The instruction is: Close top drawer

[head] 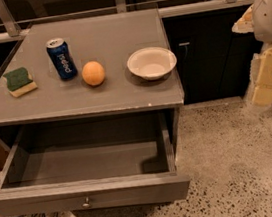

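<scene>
Describer: Cabinet [176, 122], grey and low, fills the left and middle of the view. Its top drawer [138, 193] stands pulled far out of the cabinet's front, wide, shallow and empty inside.

Listener: What could go wrong in closing it?

Describer: As I judge it, a push landing near one end of the front panel could skew the drawer and jam it against the cabinet's side. A hard shove could jolt the surface [110, 33] on top of the cabinet, tipping the upright can [61, 59] or setting the orange [93, 73] rolling.

Listener: And the tool?

Describer: The tool [268, 78] hangs well off the cabinet's right side, well above the level of its top, touching neither the cabinet nor anything on it. It stands fully open.

Listener: What else is on top?

Describer: A white bowl [169, 58] sits toward the cabinet's right edge, and a green-and-yellow sponge [19, 81] near its left edge. Smallest is a round metal knob [86, 203] at the middle of the drawer front.
</scene>
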